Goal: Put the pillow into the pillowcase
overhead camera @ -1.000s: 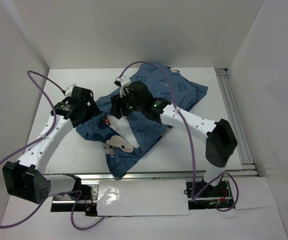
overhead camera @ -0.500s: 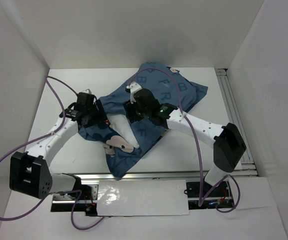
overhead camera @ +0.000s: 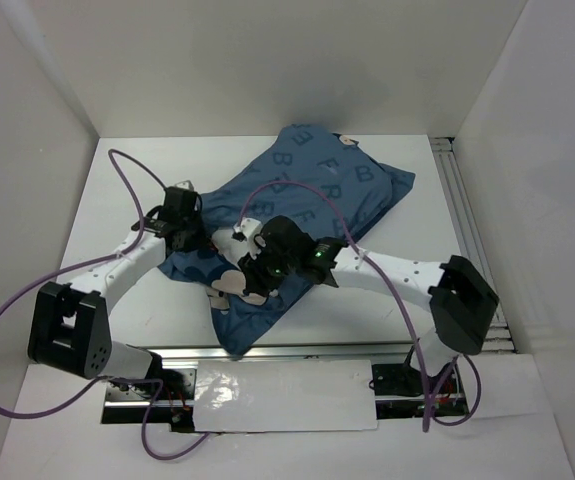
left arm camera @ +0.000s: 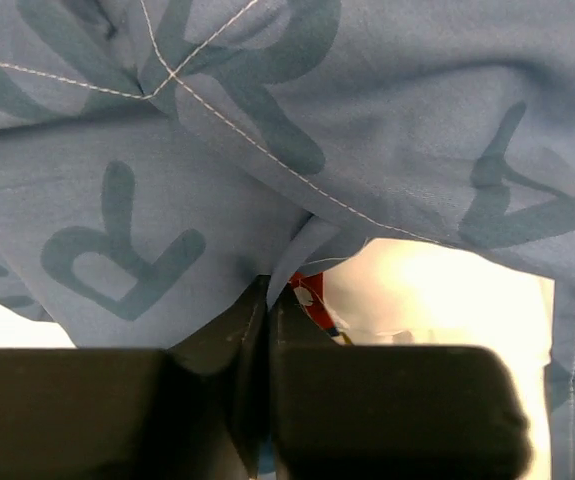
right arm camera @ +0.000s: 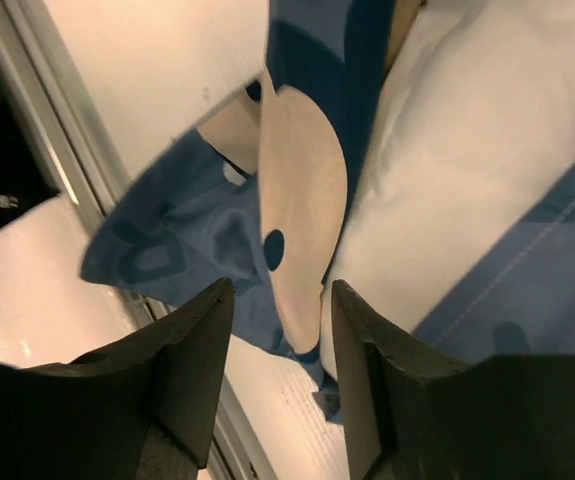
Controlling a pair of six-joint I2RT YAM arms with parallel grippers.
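The large dusty-blue fabric pillowcase (overhead camera: 337, 190), printed with darker letters and cartoon mouse faces, lies rumpled in the middle of the white tabletop (overhead camera: 127, 200), one corner reaching toward the far wall and another hanging at the near edge. The left fingers (left arm camera: 267, 305) sit at its left edge, pressed tightly together with a small fold of the blue cloth pinched between their tips. Just beyond that fold the cloth parts, and the soft white pillow (left arm camera: 437, 290) shows inside the opening.

The right fingers (overhead camera: 251, 270) hover over the near-left part of the pillowcase, close to the left ones. They stand apart and hold nothing. In the right wrist view a pale mouse face with a dark dot lies in the gap beyond them. White pillow shows to its right, bordered by a stitched blue hem.

A silver metal rail (overhead camera: 297, 352) runs along the near edge of the tabletop, and a second one (overhead camera: 467, 220) runs along its right side. Plain white walls (overhead camera: 267, 70) enclose the space on three sides. Purple cables (overhead camera: 132, 170) loop from both arms.
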